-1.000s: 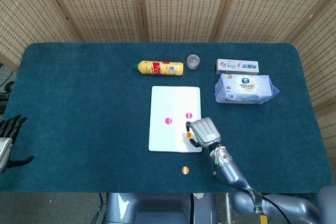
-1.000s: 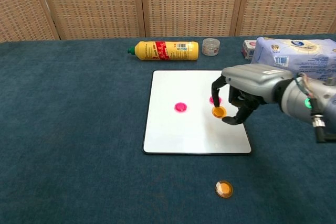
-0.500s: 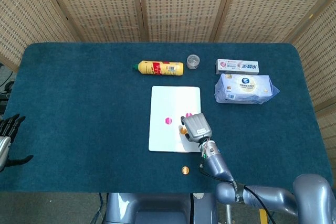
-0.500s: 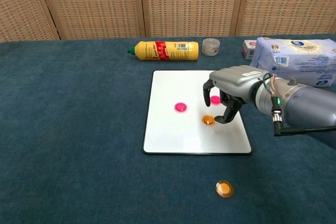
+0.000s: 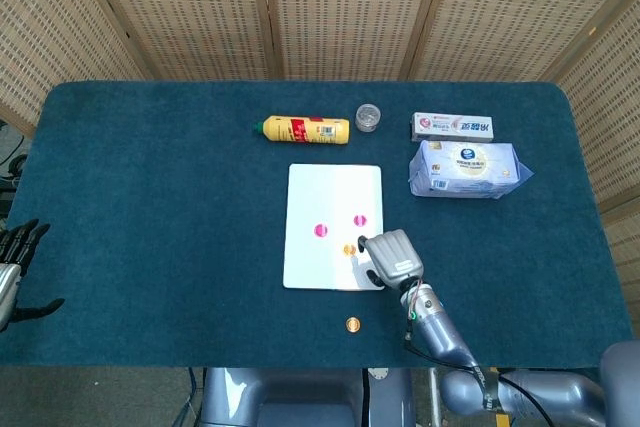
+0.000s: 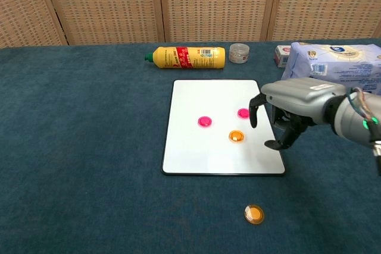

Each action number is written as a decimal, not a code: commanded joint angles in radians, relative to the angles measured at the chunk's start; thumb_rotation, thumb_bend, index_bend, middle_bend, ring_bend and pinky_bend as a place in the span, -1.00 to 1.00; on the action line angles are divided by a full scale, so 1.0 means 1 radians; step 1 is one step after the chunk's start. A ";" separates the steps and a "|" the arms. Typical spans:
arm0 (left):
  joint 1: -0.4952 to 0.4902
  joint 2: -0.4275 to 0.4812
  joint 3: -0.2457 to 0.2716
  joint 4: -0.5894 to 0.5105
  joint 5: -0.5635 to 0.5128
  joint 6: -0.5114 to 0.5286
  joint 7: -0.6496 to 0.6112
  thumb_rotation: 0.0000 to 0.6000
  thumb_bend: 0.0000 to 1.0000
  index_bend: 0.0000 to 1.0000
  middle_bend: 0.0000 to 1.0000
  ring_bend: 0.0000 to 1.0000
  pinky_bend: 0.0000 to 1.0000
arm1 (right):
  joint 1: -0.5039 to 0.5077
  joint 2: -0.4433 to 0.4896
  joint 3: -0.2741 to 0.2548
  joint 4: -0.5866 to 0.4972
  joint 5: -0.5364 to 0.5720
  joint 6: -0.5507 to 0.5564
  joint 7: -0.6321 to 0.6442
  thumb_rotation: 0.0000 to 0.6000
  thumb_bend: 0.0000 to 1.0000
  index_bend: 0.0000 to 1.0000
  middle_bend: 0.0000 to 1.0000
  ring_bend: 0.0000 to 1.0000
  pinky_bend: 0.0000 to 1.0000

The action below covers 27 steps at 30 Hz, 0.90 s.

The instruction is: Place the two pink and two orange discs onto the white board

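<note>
The white board (image 6: 202, 153) (image 5: 310, 247) lies flat mid-table. On it are two pink discs (image 6: 205, 121) (image 6: 243, 113) and one orange disc (image 6: 236, 136) (image 5: 349, 248). A second orange disc (image 6: 254, 213) (image 5: 352, 324) lies on the blue cloth in front of the board. My right hand (image 6: 292, 102) (image 5: 392, 257) hovers over the board's right edge, fingers apart and curved downward, holding nothing, just right of the orange disc. My left hand (image 5: 12, 262) is at the far left edge of the head view, fingers spread, empty.
A yellow bottle (image 6: 187, 57) lies on its side behind the board, with a small clear jar (image 6: 239, 53) beside it. A tissue pack (image 6: 333, 60) and a toothpaste box (image 5: 453, 127) sit at the back right.
My right hand carried the orange disc left over the board, set it down and let go, then drew back to the right. The left hand stayed still.
</note>
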 commanded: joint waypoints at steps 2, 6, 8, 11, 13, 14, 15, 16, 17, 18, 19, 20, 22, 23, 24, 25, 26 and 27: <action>0.002 0.000 0.002 -0.001 0.004 0.003 0.000 1.00 -1.00 -1.00 -1.00 -1.00 -1.00 | -0.052 0.058 -0.070 -0.057 -0.085 0.009 0.066 1.00 -0.27 -0.24 0.86 0.87 1.00; 0.003 0.000 0.003 -0.003 0.008 0.008 0.003 1.00 -1.00 -1.00 -1.00 -1.00 -1.00 | -0.083 0.077 -0.115 -0.079 -0.138 0.010 0.109 1.00 -0.27 -0.24 0.86 0.87 1.00; 0.004 -0.002 0.003 -0.004 0.010 0.011 0.007 1.00 -1.00 -1.00 -1.00 -1.00 -1.00 | -0.101 0.084 -0.146 -0.084 -0.180 0.010 0.130 1.00 -0.27 -0.24 0.86 0.87 1.00; 0.006 -0.005 0.004 -0.004 0.010 0.013 0.015 1.00 -1.00 -1.00 -1.00 -1.00 -1.00 | -0.120 0.083 -0.180 -0.088 -0.221 0.009 0.144 1.00 -0.27 -0.24 0.86 0.87 1.00; 0.006 -0.007 0.004 -0.005 0.010 0.014 0.020 1.00 -1.00 -1.00 -1.00 -1.00 -1.00 | -0.131 0.076 -0.194 -0.088 -0.241 0.013 0.149 1.00 -0.27 -0.24 0.86 0.87 1.00; 0.006 -0.008 0.004 -0.005 0.011 0.015 0.022 1.00 -1.00 -1.00 -1.00 -1.00 -1.00 | -0.135 0.072 -0.198 -0.087 -0.249 0.013 0.151 1.00 -0.27 -0.24 0.86 0.87 1.00; 0.006 -0.008 0.005 -0.006 0.012 0.015 0.025 1.00 -1.00 -1.00 -1.00 -1.00 -1.00 | -0.139 0.068 -0.203 -0.085 -0.257 0.013 0.153 1.00 -0.27 -0.24 0.86 0.87 1.00; 0.006 -0.009 0.005 -0.005 0.012 0.014 0.026 1.00 -1.00 -1.00 -1.00 -1.00 -1.00 | -0.142 0.065 -0.206 -0.083 -0.263 0.013 0.153 1.00 -0.27 -0.24 0.86 0.87 1.00; 0.006 -0.009 0.005 -0.005 0.011 0.014 0.027 1.00 -1.00 -1.00 -1.00 -1.00 -1.00 | -0.144 0.062 -0.208 -0.082 -0.266 0.013 0.153 1.00 -0.27 -0.24 0.86 0.87 1.00; 0.006 -0.009 0.005 -0.005 0.011 0.014 0.027 1.00 -1.00 -1.00 -1.00 -1.00 -1.00 | -0.147 0.060 -0.211 -0.081 -0.270 0.013 0.153 1.00 -0.27 -0.24 0.86 0.87 1.00; 0.006 -0.009 0.005 -0.005 0.011 0.014 0.027 1.00 -1.00 -1.00 -1.00 -1.00 -1.00 | -0.150 0.057 -0.214 -0.080 -0.275 0.013 0.154 1.00 -0.27 -0.24 0.86 0.87 1.00; 0.005 -0.010 0.004 -0.004 0.009 0.013 0.028 1.00 -1.00 -1.00 -1.00 -1.00 -1.00 | -0.153 0.052 -0.218 -0.079 -0.280 0.011 0.157 1.00 -0.27 -0.24 0.86 0.87 1.00; 0.004 -0.010 0.003 -0.003 0.007 0.011 0.028 1.00 -1.00 -1.00 -1.00 -1.00 -1.00 | -0.158 0.040 -0.221 -0.071 -0.289 0.009 0.158 1.00 -0.27 -0.24 0.86 0.87 1.00; 0.004 -0.010 0.004 -0.003 0.007 0.009 0.028 1.00 -1.00 -1.00 -1.00 -1.00 -1.00 | -0.160 0.031 -0.221 -0.063 -0.294 0.009 0.155 1.00 -0.27 -0.24 0.86 0.87 1.00; 0.004 -0.010 0.003 -0.003 0.007 0.010 0.028 1.00 -1.00 -1.00 -1.00 -1.00 -1.00 | -0.161 0.024 -0.220 -0.057 -0.298 0.009 0.152 1.00 -0.27 -0.24 0.86 0.87 1.00; 0.004 -0.009 0.004 -0.003 0.008 0.010 0.027 1.00 -1.00 -1.00 -1.00 -1.00 -1.00 | -0.163 0.014 -0.219 -0.048 -0.304 0.010 0.148 1.00 -0.27 -0.24 0.86 0.87 1.00; 0.005 -0.009 0.003 -0.003 0.007 0.011 0.025 1.00 -1.00 -1.00 -1.00 -1.00 -1.00 | -0.165 0.008 -0.219 -0.043 -0.308 0.010 0.146 1.00 -0.27 -0.24 0.86 0.87 1.00; 0.005 -0.008 0.003 -0.003 0.006 0.012 0.025 1.00 -1.00 -1.00 -1.00 -1.00 -1.00 | -0.167 0.001 -0.219 -0.037 -0.313 0.009 0.145 1.00 -0.27 -0.24 0.86 0.87 1.00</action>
